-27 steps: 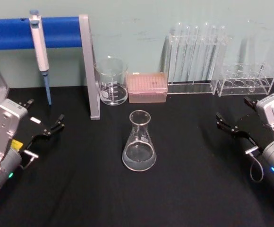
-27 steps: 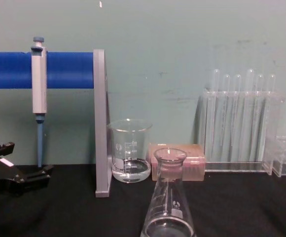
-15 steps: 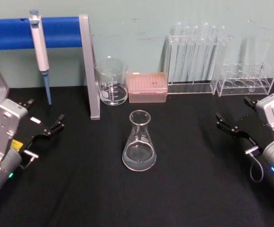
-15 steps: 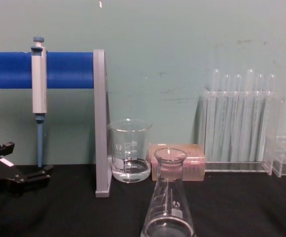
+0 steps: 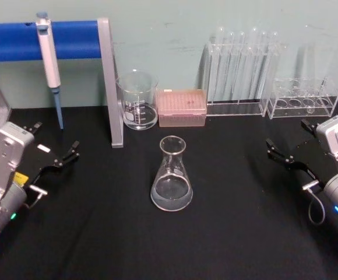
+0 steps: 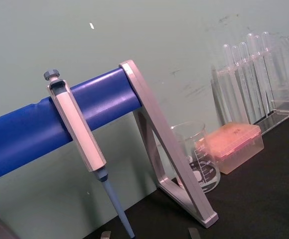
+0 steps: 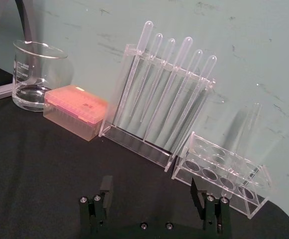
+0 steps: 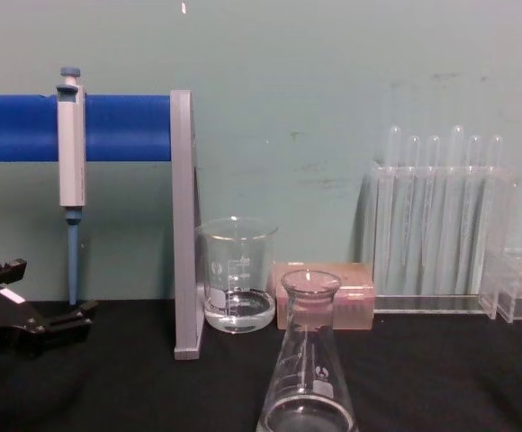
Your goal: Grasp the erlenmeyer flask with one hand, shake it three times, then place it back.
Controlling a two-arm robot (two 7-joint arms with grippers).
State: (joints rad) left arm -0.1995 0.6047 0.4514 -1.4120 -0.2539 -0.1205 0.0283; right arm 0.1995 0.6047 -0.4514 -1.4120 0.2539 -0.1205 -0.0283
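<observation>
Waiting at the very start of the job, I have nothing in either claw. The clear glass, cone-shaped erlenmeyer flask stands upright in the middle of the black-draped table, its narrow flared neck up and what looks like a shallow pool of clear liquid in its wide base. From the chest view it rises close in front of me, in front of the straight-walled glass beaker and the pale pink plastic tip box, with bare cloth all round it.

My left claw hovers over the left side of the table with its black jaws spread wide, well apart from the flask. My right claw sits off to the right, also spread wide, which the right wrist view confirms; it too is well clear of the glass.

So the step in hand, as I judge it, is the reach and grasp. The next move calls for bringing one claw in level with the neck, jaws either side of it below the flared rim, then closing gently, since the glass is smooth and tapered. I should come in from the side so I do not tip it.
</observation>
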